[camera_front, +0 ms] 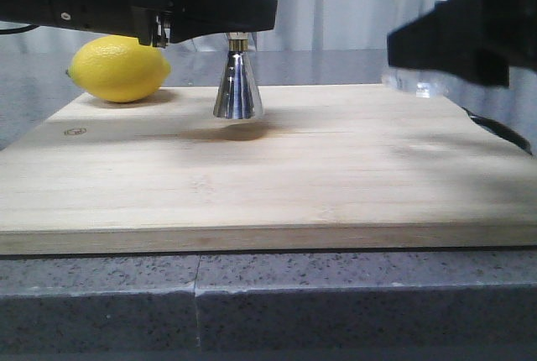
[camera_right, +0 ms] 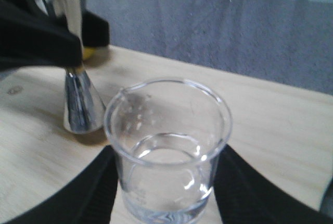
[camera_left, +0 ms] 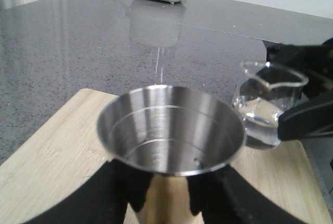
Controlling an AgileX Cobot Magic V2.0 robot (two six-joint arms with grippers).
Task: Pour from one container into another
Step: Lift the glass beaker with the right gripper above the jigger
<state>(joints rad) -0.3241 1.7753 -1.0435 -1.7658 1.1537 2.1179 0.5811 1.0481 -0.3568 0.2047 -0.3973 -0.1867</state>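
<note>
Speckled grey stone makes up the worktop, its near edge a flat band with a thin seam, and on it lies a pale bamboo cutting board with straight grain and a squared front rim. Most of the board's near half is bare wood, giving open room in front of both tools. Farther back, the left tool comes in from the left, its black fingers shut against the steel jigger just under the upper cup; the jigger is a polished hourglass with a thin gold band at its waist, and its flared foot appears to sit just clear of the board above a soft shadow, though contact cannot be settled. Seen from the left wrist, the upper cup is a smooth brushed bowl with a faint ring line inside, and it looks dry. Off to the right of that tool, near the board's right edge, the right tool has its black fingers shut on the glass beaker, a clear thin-walled cylinder with a pouring lip and a little clear liquid at the bottom. Beaker and jigger stand apart with bare board between them. Behind the left tool, a dimpled yellow lemon rests at the board's far left corner. Beyond lie grey worktop and pale curtains.
</note>
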